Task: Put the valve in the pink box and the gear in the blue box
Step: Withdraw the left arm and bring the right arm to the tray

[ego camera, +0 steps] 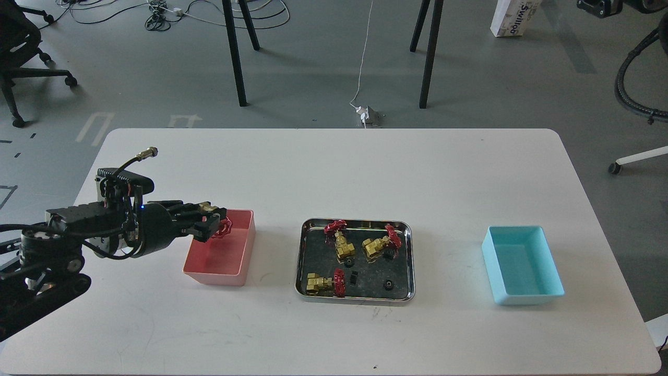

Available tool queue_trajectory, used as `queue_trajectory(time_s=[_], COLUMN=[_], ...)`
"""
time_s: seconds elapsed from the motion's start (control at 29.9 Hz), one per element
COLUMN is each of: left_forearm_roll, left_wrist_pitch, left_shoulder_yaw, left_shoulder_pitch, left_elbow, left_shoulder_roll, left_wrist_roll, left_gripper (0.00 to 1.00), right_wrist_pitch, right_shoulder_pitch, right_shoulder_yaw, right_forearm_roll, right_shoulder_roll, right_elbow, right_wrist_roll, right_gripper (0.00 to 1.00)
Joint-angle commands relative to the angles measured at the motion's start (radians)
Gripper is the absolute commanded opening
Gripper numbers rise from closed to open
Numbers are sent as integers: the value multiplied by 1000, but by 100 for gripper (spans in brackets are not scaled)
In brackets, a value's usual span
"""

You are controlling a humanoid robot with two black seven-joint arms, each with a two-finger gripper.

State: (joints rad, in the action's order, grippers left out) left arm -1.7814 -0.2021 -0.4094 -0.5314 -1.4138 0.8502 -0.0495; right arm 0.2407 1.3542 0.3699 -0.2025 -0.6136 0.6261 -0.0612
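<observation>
My left gripper (213, 224) is shut on a brass valve with a red handwheel (224, 228) and holds it over the left part of the pink box (245, 245). Three more valves lie in the steel tray (301, 261): one at the back left (339, 241), one at the back right (380, 243), one at the front left (324, 282). Small black gears lie in the tray too, one at the front right (387, 284) and one near the middle (348, 263). The blue box (523, 263) stands on the right. My right gripper is out of view.
The white table (334, 172) carries the pink box, the tray and the blue box in a row. Beyond the far edge are black table legs (235, 52), a cable and power adapter (367, 116), and an office chair (21, 52) at the far left.
</observation>
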Motion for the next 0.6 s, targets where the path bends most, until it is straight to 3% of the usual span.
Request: queue_trajectory(time_s=[0.0, 0.1, 0.37, 0.57], left_forearm_roll=[-1, -1, 0, 8], left_wrist_pitch=[18, 36, 39, 41], left_shoulder_yaw=[-2, -2, -3, -20], left_shoulder_pitch=[27, 39, 39, 37], left_elbow=[16, 26, 26, 26], left_shoulder_roll=[-5, -6, -39, -39], left_wrist_roll=[-3, -4, 0, 0], left_gripper=[26, 47, 59, 77], right_wrist_pitch=[0, 0, 0, 2], right_shoulder_pitch=[2, 3, 5, 2], right_shoulder_yaw=[0, 0, 0, 0], right_forearm_roll=[0, -2, -37, -38], right_shoulder_roll=[6, 6, 6, 6], right_elbow=[1, 1, 9, 17], right_wrist_roll=[0, 0, 0, 0], right_gripper=[98, 98, 98, 98])
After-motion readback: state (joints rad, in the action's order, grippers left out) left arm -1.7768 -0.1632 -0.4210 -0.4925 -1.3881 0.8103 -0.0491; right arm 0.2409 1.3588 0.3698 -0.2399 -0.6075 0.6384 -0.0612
